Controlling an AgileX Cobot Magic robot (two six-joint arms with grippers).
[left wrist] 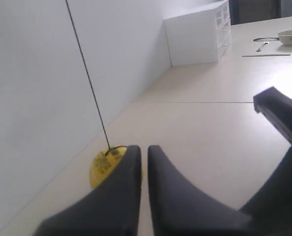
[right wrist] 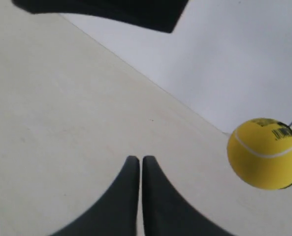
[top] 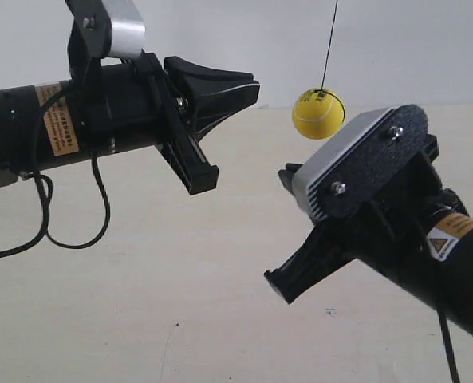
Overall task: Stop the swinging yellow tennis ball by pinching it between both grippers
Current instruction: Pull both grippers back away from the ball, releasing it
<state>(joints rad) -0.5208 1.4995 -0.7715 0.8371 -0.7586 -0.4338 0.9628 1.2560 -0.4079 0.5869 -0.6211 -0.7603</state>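
The yellow tennis ball [top: 318, 113] hangs in the air on a thin dark string [top: 329, 44], above the pale table. The arm at the exterior view's left holds its gripper [top: 254, 89] shut, its tip pointing at the ball with a small gap between them. In the left wrist view the ball [left wrist: 100, 169] shows partly behind my shut left gripper [left wrist: 144, 149]. The arm at the exterior view's right sits below the ball, its shut gripper [top: 277, 286] pointing to the left. In the right wrist view the ball [right wrist: 265, 153] floats beside my shut right gripper [right wrist: 137, 158], untouched.
A white wall runs close behind the ball. A white drawer unit [left wrist: 197, 34] stands against it farther along, with a bowl [left wrist: 291, 36] and a utensil [left wrist: 261, 45] on the table. A black cable [top: 68, 231] loops under the arm at the exterior view's left.
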